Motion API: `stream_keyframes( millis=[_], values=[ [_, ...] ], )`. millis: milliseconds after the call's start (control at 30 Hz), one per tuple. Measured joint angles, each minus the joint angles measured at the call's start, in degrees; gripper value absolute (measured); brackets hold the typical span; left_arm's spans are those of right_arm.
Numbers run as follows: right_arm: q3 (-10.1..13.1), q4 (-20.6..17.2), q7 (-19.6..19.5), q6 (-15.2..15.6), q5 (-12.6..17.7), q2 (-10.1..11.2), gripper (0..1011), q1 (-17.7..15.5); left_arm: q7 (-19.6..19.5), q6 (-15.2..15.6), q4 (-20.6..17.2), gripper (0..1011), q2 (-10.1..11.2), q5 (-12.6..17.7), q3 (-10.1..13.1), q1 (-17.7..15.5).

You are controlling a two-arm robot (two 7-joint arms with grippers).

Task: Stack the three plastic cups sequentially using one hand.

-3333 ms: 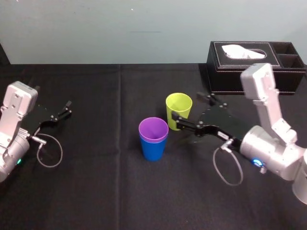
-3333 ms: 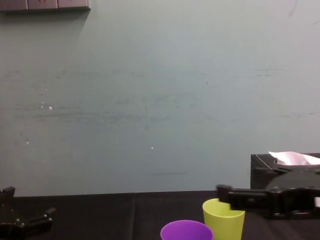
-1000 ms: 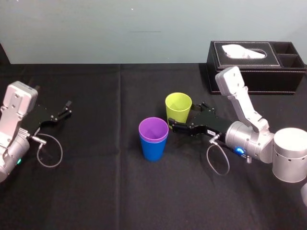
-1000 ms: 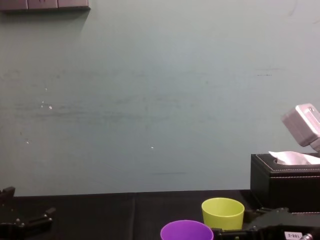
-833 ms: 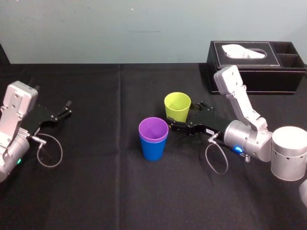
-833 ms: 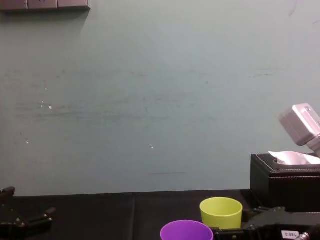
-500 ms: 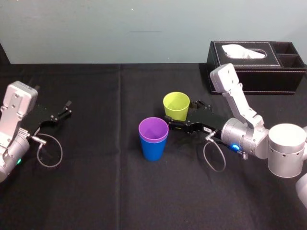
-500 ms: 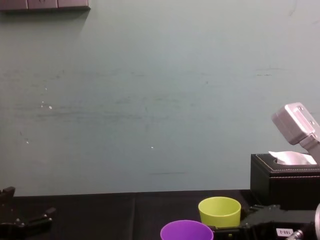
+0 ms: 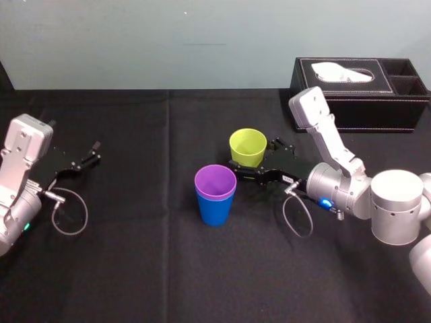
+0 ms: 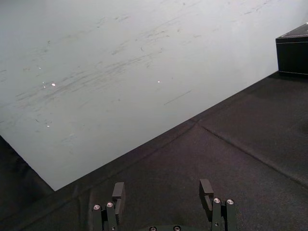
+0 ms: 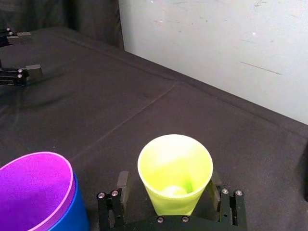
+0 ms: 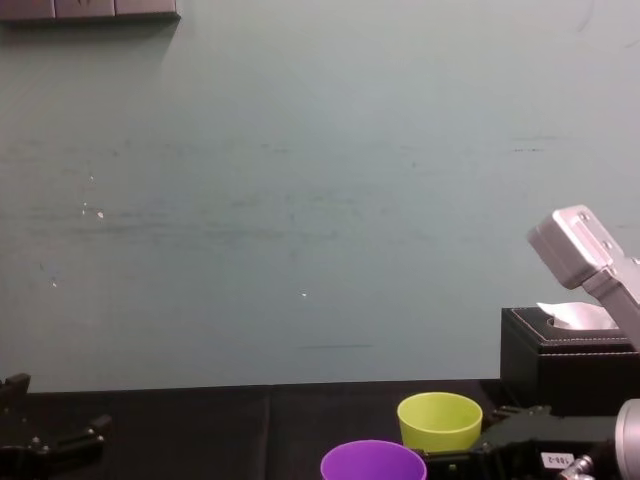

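Observation:
The yellow-green cup (image 9: 247, 147) (image 11: 174, 173) (image 12: 440, 421) stands upright near the table's middle. My right gripper (image 9: 254, 159) (image 11: 167, 182) is open around its lower part, one finger on each side; the wrist view shows a clear gap at one finger and the other nearly touching. Just left and nearer, the purple cup (image 9: 215, 180) (image 11: 33, 185) (image 12: 372, 460) sits nested inside the blue cup (image 9: 215, 210) (image 11: 73, 217). My left gripper (image 9: 91, 153) (image 10: 162, 190) rests open and empty at the far left.
A black tissue box (image 9: 357, 94) (image 12: 570, 360) stands at the back right, behind my right arm. The black cloth table (image 9: 155, 269) is bare in front of and to the left of the cups. A pale wall runs along the back.
My right arm has reached further left and forward, its fingers now deeper around the yellow-green cup. That cup has shifted slightly left and back with it. The left arm is still.

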Motion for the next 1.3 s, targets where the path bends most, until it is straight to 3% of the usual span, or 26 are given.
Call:
stream_keyframes(
  millis=[567,900,1300],
  values=[
    [0.1,0.6,-0.5,-0.2,-0.6,-0.5,1003,0.3,0.0,0.0,0.0,1011,0.0,0.0,0.0,0.0],
    [0.1,0.6,-0.5,-0.2,-0.5,-0.4,777,0.3,0.0,0.0,0.0,1011,0.0,0.0,0.0,0.0],
    [0.1,0.5,-0.5,-0.2,-0.5,-0.4,732,0.3,0.0,0.0,0.0,1011,0.0,0.0,0.0,0.0]
  ],
)
